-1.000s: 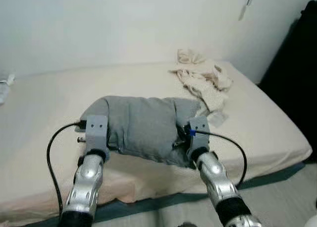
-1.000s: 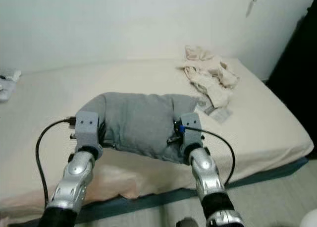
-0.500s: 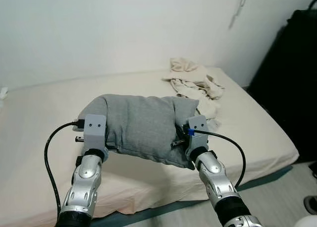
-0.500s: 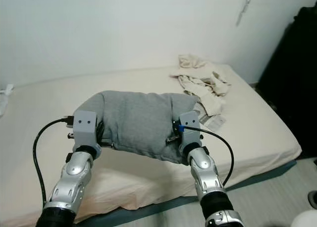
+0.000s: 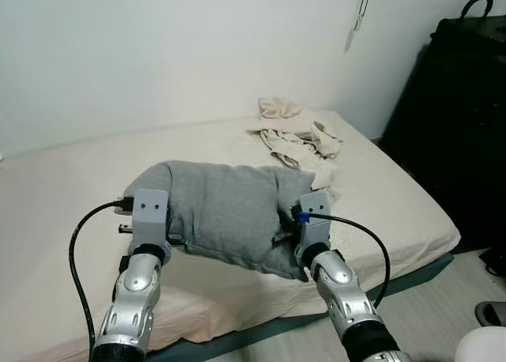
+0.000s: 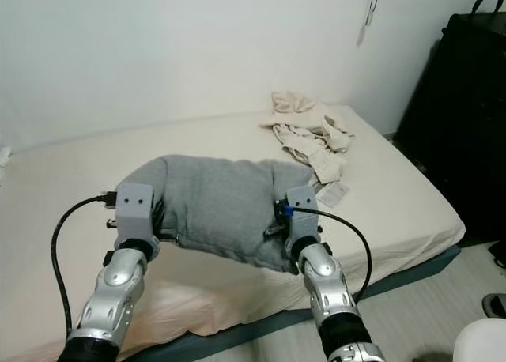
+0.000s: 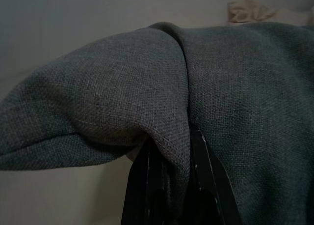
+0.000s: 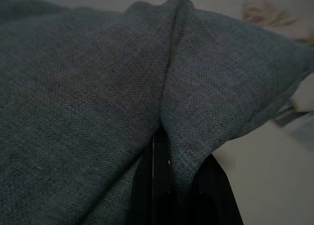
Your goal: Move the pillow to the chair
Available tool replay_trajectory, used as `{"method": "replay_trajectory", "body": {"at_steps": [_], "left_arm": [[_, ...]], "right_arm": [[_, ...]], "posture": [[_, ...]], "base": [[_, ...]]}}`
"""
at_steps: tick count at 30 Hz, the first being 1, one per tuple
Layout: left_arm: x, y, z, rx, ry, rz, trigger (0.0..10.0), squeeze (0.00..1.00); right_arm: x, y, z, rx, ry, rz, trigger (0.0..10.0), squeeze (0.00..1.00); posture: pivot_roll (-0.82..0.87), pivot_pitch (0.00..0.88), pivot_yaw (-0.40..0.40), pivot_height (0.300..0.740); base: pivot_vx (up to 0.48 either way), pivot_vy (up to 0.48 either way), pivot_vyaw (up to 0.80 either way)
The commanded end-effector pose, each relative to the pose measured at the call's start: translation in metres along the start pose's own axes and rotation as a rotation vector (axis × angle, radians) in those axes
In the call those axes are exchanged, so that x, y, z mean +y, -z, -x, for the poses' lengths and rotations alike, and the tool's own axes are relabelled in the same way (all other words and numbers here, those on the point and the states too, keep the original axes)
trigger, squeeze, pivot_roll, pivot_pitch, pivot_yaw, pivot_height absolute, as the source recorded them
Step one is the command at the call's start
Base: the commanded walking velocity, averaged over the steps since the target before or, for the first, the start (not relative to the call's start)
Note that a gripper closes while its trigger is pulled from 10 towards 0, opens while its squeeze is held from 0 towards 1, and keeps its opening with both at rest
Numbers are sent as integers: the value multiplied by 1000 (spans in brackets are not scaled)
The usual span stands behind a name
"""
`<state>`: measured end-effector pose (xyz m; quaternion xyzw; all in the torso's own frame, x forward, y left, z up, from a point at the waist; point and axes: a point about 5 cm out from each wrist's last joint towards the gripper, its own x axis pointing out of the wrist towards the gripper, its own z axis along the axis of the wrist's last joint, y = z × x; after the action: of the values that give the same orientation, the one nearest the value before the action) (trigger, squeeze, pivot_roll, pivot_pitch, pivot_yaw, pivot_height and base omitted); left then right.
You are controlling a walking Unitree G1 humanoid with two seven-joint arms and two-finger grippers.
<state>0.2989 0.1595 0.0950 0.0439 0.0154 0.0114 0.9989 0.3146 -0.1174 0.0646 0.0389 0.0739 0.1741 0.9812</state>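
A grey pillow [image 5: 229, 208] hangs between my two arms, lifted a little above the cream bed [image 5: 63, 188]. My left gripper [image 7: 176, 185] is shut on a fold of the pillow's left end, its black fingers [image 7: 147, 185] pinching the cloth. At the other end, my right gripper [image 8: 171, 185] is shut on a bunched fold in the same way. From the head views both wrists [image 5: 150, 216] [image 5: 312, 220] sit at the pillow's near corners, with the fingers hidden behind the fabric.
Crumpled beige cloths [image 5: 296, 137] lie at the bed's far right, with a small packet [image 6: 334, 191] beside them. A tall black case [image 5: 458, 125] stands right of the bed. A white wall runs behind. A white rounded object [image 5: 482, 352] shows at the bottom right on the grey floor.
The camera has risen and swung right: the bed sits lower and further away and more of the black case has come into view. The pillow stays gripped between both grippers.
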Motion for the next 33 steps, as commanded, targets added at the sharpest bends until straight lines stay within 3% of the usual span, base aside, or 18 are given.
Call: {"method": "replay_trajectory", "body": {"at_steps": [1,10,13,16,23,33], "left_arm": [[-9,-8,0,-33,45,-2,10000,0],[-11,-5,-1,-17,51,-5,10000,0],[-11,-4,-1,-14,55,-6,10000,0],[-12,-4,-2,-15,55,-8,10000,0],[-13,-4,-4,-9,58,-11,10000,0],[-13,0,-2,10,56,-11,10000,0]], "right_arm": [[12,-11,-4,-49,-62,-35,10000,0],[12,-7,-4,-34,-45,-12,10000,0],[3,-2,-7,18,58,10,10000,0],[2,-5,-5,-9,53,-58,10000,0],[4,-7,-4,-31,17,-114,10000,0],[0,-5,-2,-18,54,-105,10000,0]], "posture": [[1,58,-33,740],[0,52,-29,740],[0,46,-24,740],[0,41,-22,740],[-4,36,-16,740],[-6,45,-21,740]], "base": [[0,0,0],[0,0,0],[0,0,0],[0,0,0],[0,0,0],[0,0,0]]}}
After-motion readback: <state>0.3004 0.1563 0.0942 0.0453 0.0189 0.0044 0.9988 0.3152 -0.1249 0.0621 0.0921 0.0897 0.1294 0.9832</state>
